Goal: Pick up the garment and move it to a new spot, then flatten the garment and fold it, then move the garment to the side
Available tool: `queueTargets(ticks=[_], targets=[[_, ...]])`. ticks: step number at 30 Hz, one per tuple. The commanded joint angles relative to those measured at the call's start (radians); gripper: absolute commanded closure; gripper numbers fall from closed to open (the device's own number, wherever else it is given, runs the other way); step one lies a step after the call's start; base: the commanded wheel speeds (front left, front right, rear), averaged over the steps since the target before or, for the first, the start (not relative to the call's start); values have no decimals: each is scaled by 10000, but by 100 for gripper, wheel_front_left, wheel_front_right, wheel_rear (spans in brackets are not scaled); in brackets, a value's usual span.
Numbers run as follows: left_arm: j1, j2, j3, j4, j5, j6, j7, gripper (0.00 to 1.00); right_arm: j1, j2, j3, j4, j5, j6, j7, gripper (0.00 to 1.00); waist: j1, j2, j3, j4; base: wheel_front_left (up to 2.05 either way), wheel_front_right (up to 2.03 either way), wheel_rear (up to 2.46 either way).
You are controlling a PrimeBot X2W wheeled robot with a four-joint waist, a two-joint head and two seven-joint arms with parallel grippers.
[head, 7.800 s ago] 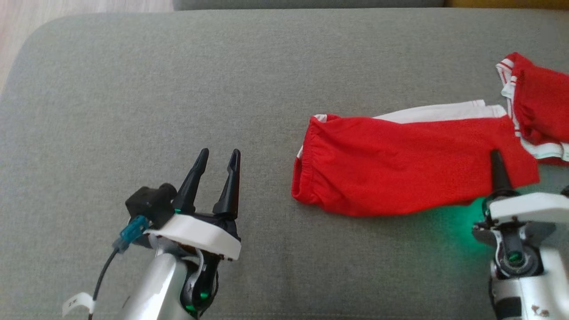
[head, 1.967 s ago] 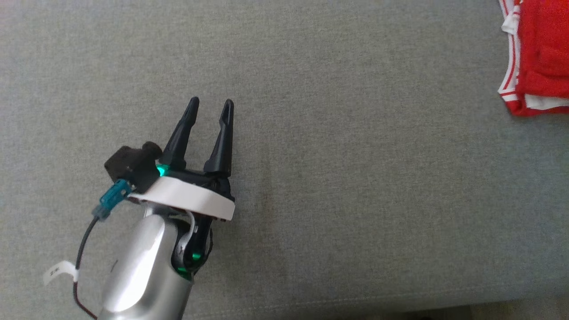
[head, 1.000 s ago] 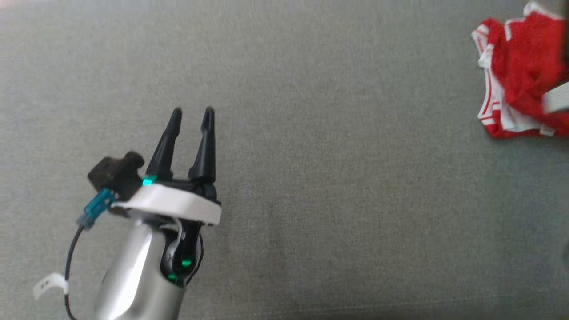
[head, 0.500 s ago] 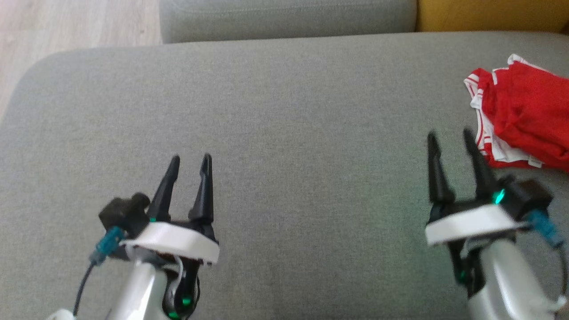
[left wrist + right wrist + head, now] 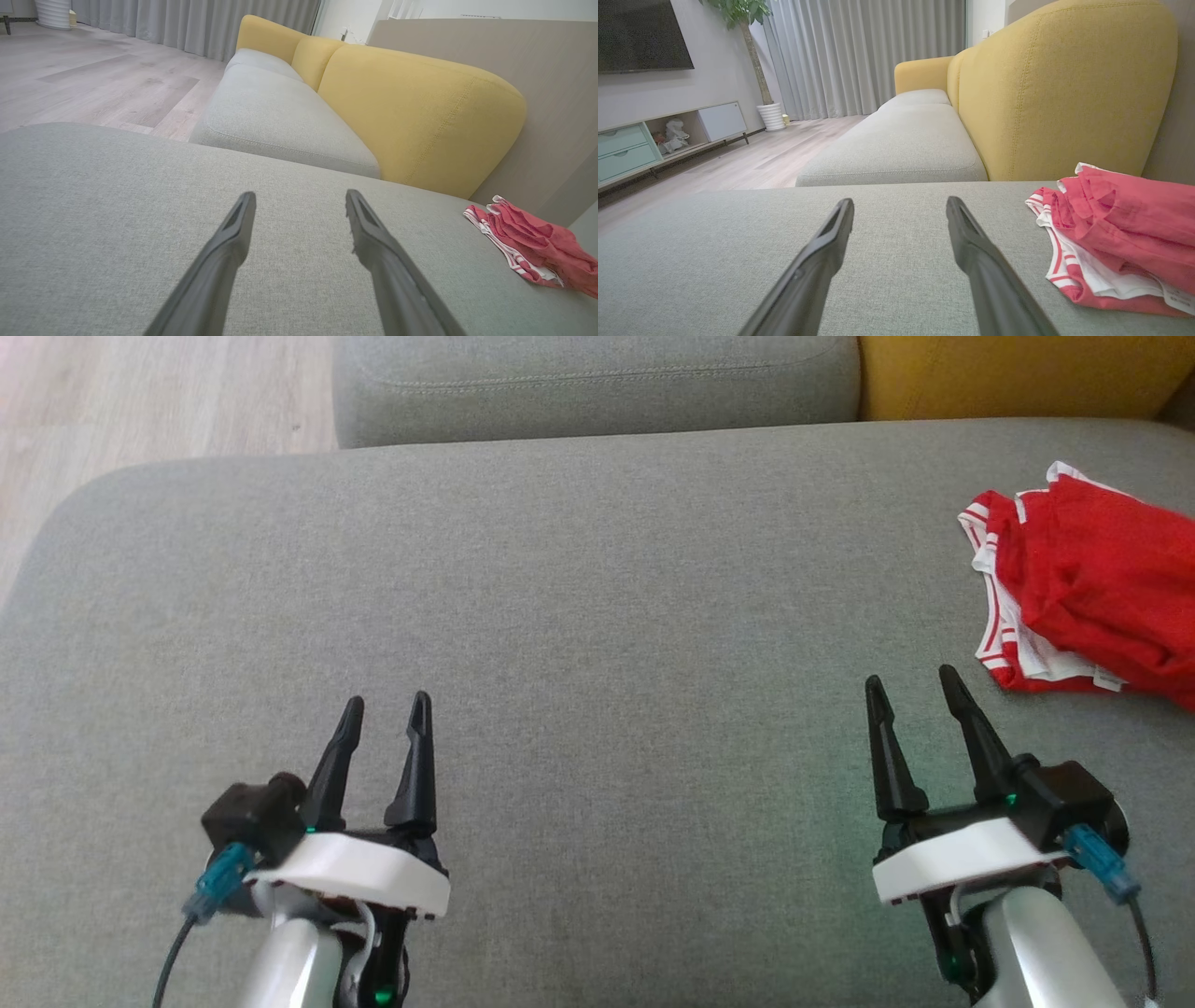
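Note:
A red garment with white trim lies bunched in a loose pile at the far right of the grey cushion; the same red garment lies just right of my right fingers in the right wrist view, and the red garment sits far right in the left wrist view. My right gripper is open and empty, a little to the left of and nearer than the pile. My left gripper hovers open and empty over bare cushion at the lower left.
A second grey seat cushion lies beyond the one I work on, with a yellow backrest at the upper right. Wooden floor shows past the cushion's rounded left corner. A TV cabinet stands across the room.
The folded red shorts lay by my right gripper earlier; now they lie with the pile at the far right. The head camera swung right and back. My right gripper has come back empty and open.

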Motion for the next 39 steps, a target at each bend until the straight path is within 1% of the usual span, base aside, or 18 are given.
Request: queueTargets(ticks=[1,7,16,17,18,22,39], targets=[[-162,66,423,-393,38,52,-122,0,-221,46,231,-299,59,65,-132,0,1,0,-11,-15,0,0,0],[-109,66,488,-524,-158,-57,-122,0,-201,50,241,-398,210,65,-135,0,1,0,10,-43,0,0,0],[-124,66,457,-167,-671,-282,-122,0,-173,52,254,-373,284,65,-136,0,1,0,54,-77,0,0,0],[-145,66,460,-145,-709,-305,-122,100,-178,52,248,-362,283,65,-136,100,1,0,68,-74,0,0,0],[186,-6,179,201,-706,-280,6,100,6,12,9,-33,259,-2,-16,100,1,0,64,-77,0,0,0],[313,-17,170,635,-754,-282,35,100,107,14,24,380,317,-2,-4,100,1,0,62,-80,0,0,0],[238,68,527,611,-2426,-386,452,100,96,-90,-133,283,2424,8,381,100,1,0,-34,-111,0,0,0]])
